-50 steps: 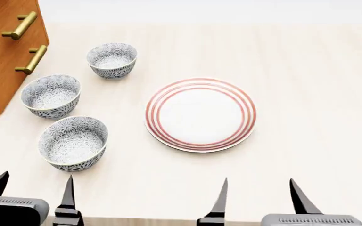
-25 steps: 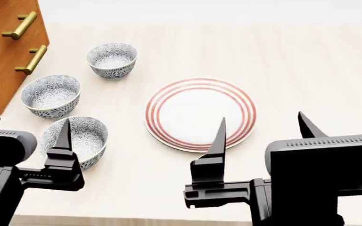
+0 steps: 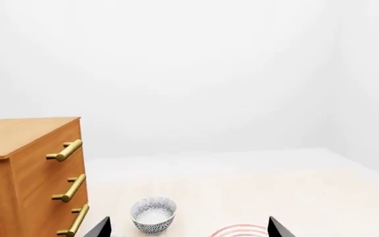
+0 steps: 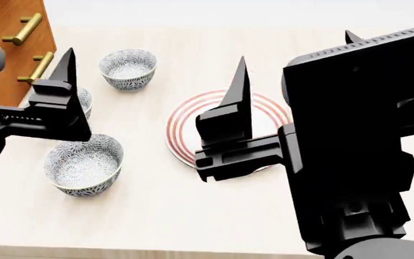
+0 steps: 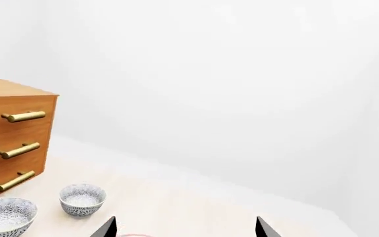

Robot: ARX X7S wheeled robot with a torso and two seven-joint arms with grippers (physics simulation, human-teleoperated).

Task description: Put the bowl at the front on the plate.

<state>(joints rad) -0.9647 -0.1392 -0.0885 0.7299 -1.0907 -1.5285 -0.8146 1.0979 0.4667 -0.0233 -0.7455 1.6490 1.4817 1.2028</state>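
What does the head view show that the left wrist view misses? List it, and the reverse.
Head only: the front bowl and the middle bowl, part hidden. Left wrist only: the cabinet's top and the wall. Both: the far bowl, the plate, the cabinet's handles.

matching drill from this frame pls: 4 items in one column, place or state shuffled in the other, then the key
Items:
1. front bowl
2. plate
3. drawer unit
4. far bowl

Place or state:
A. wood, brass handles, at the table's left edge
B. partly hidden behind the right end effector
C. nearest the robot, untouched
D. farthest back of the bowl row

Pairs: 1-C, 2-B, 3-A, 4-D
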